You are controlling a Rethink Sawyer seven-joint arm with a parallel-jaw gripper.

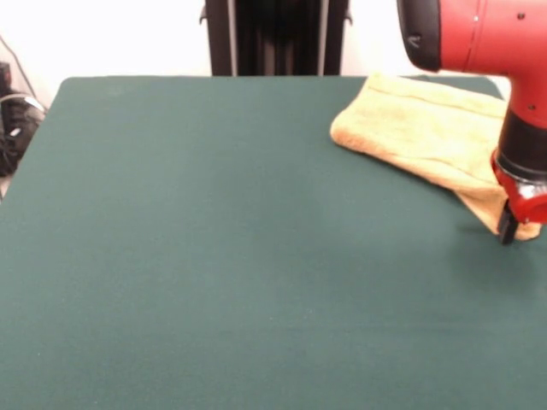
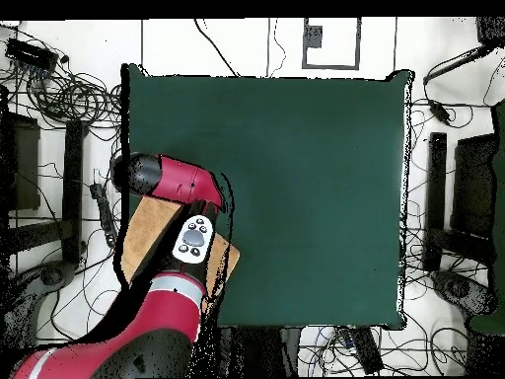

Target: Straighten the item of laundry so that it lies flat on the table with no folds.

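The orange-tan towel (image 1: 427, 128) lies folded over on itself at the far right of the green table (image 1: 214, 239), with a lower layer sticking out at its near right corner. My gripper (image 1: 508, 229) is down at that near right corner, touching or just above the cloth; whether it grips the cloth does not show. In the overhead view the towel (image 2: 148, 232) lies at the table's (image 2: 316, 197) left near-base corner. The red arm (image 2: 187, 212) covers much of it there and hides the gripper.
The black pedestal (image 1: 273, 34) stands behind the table's far edge. Cables and equipment lie on the floor around the table (image 2: 59, 89) and at the left edge of the front view (image 1: 13, 120). The towel lies close to the table's right edge.
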